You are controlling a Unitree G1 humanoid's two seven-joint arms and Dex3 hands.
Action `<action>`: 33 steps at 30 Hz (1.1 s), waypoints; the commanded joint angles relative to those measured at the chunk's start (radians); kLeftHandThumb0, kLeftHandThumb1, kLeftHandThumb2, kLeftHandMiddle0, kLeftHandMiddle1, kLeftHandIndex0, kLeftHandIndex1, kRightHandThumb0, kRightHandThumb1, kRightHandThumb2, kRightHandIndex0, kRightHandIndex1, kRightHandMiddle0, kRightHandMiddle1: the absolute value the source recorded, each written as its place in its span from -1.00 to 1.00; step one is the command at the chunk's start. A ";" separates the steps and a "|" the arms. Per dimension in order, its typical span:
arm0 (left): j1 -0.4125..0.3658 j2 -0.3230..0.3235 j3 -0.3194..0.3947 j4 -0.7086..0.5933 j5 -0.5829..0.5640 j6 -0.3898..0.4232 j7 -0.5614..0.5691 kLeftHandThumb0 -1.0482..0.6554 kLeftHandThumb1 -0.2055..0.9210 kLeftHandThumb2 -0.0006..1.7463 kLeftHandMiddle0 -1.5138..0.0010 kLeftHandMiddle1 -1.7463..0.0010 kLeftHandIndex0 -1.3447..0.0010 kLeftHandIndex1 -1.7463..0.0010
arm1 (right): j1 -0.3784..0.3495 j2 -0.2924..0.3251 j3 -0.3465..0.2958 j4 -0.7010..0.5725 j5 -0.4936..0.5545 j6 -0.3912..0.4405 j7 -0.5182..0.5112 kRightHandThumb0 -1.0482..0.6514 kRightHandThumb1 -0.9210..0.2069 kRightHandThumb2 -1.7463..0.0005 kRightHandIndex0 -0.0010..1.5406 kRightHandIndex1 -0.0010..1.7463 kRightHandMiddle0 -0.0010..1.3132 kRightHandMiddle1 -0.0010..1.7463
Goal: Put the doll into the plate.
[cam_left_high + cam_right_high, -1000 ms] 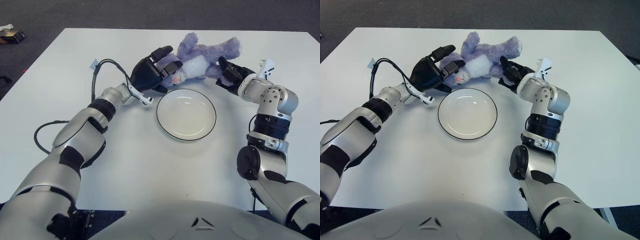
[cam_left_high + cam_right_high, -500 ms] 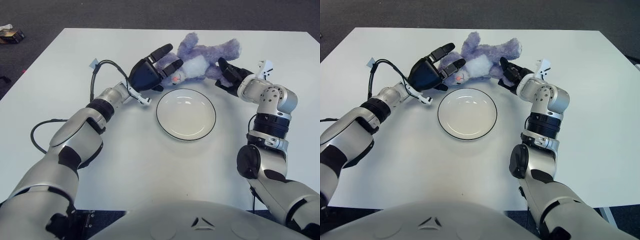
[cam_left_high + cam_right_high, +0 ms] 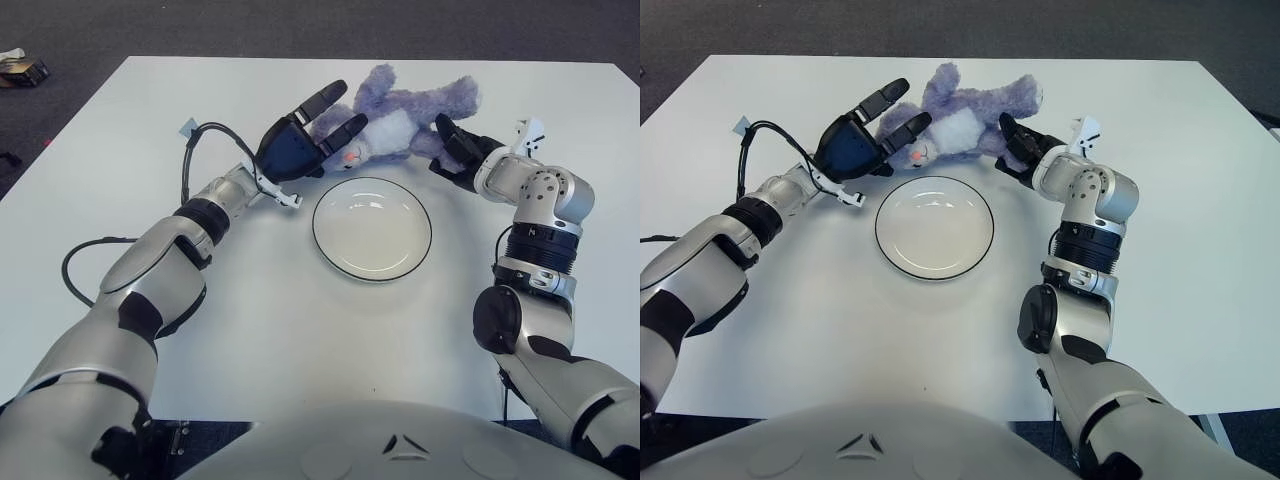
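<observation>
1. Left hand [image 3: 305,140]: fingers now spread wider than before, open beside doll [image 3: 400,115], upper centre.
2. Right hand [image 3: 455,150]: fingers curled against doll's right end.
3. Doll: on worktop [image 3: 300,330] above plate [image 3: 372,228].

Lavender-purple doll [image 3: 405,110] with a white belly and pink nose — white plate [image 3: 372,228] rimmed in black — on a plain white table [image 3: 300,320]; dark grey floor [image 3: 300,25].
</observation>
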 commanded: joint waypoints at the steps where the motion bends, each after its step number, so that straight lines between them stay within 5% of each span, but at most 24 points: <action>1: 0.004 -0.003 -0.011 0.015 0.000 0.017 0.017 -0.46 0.93 -1.00 0.81 1.00 0.67 1.00 | -0.015 -0.010 0.002 0.011 0.002 -0.003 0.008 0.39 -0.66 0.53 0.04 1.00 -0.04 1.00; 19: 0.002 -0.064 -0.009 0.102 -0.061 0.020 -0.042 -0.45 0.91 -1.00 0.86 1.00 0.72 1.00 | -0.020 -0.015 -0.005 0.028 0.008 -0.010 0.034 0.37 -0.67 0.53 0.04 1.00 -0.03 1.00; 33: -0.017 -0.076 -0.010 0.125 -0.126 -0.091 -0.142 -0.68 0.90 -1.00 0.88 1.00 0.76 1.00 | -0.015 0.013 -0.022 -0.029 0.032 0.013 0.034 0.37 -0.67 0.53 0.03 1.00 -0.05 1.00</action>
